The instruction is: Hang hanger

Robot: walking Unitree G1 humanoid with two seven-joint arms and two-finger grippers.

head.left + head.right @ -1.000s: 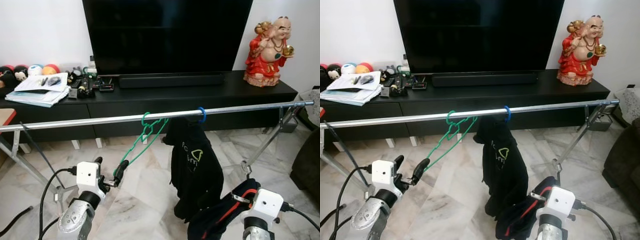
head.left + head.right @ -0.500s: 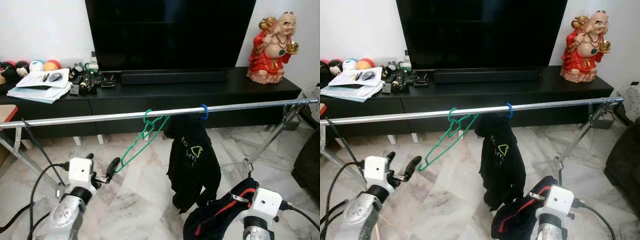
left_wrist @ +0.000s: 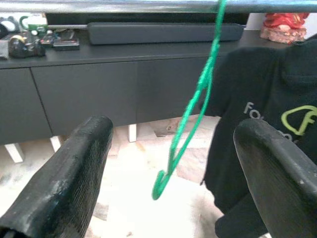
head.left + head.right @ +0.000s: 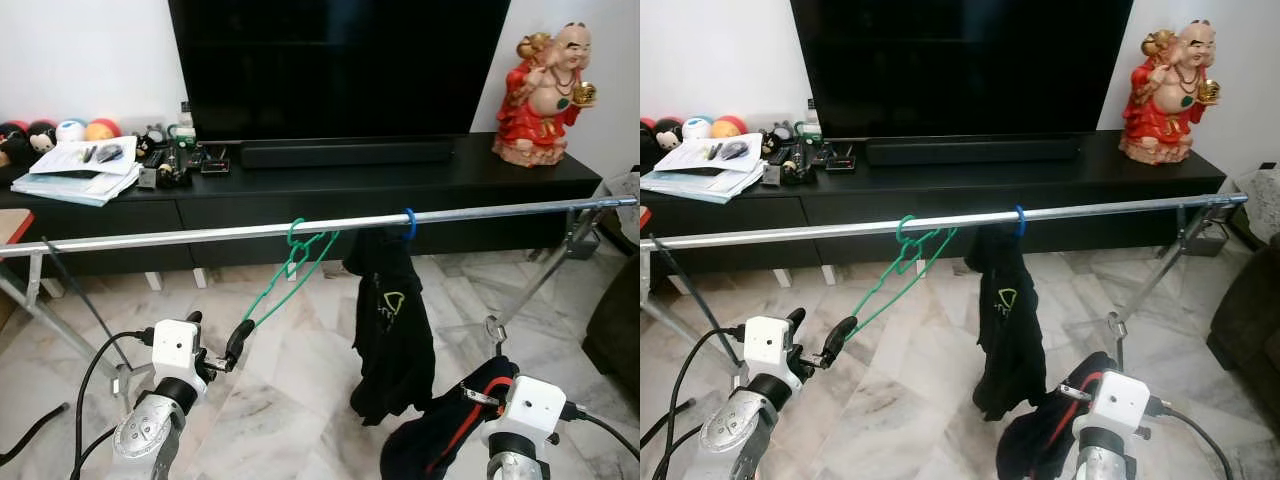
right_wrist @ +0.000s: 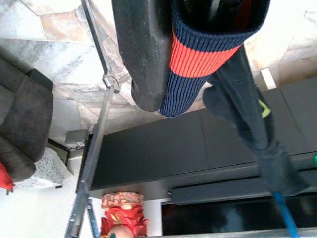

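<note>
A green wire hanger (image 4: 293, 259) hangs by its hook from the metal rail (image 4: 500, 211) and slants down to the left. My left gripper (image 4: 218, 338) is open just below its lower end. In the left wrist view the hanger (image 3: 198, 94) dangles free ahead of the two spread fingers (image 3: 74, 168). A black shirt (image 4: 390, 330) hangs on a blue hanger (image 4: 408, 225) to the right of it. My right gripper (image 4: 480, 393) is low at the right, shut on a navy garment (image 4: 440, 440) with a red stripe (image 5: 198, 54).
Behind the rail stands a black TV cabinet (image 4: 400, 185) with a large TV (image 4: 340, 60), a red figurine (image 4: 545, 90), papers (image 4: 75, 175) and small items. The rail's folding legs (image 4: 540, 275) stand on the marble floor (image 4: 290, 400). A dark sofa edge (image 4: 615, 330) is at the right.
My left gripper is still at the green hanger's lower end. The black shirt has turned narrower on the rail. The right gripper keeps its hold.
</note>
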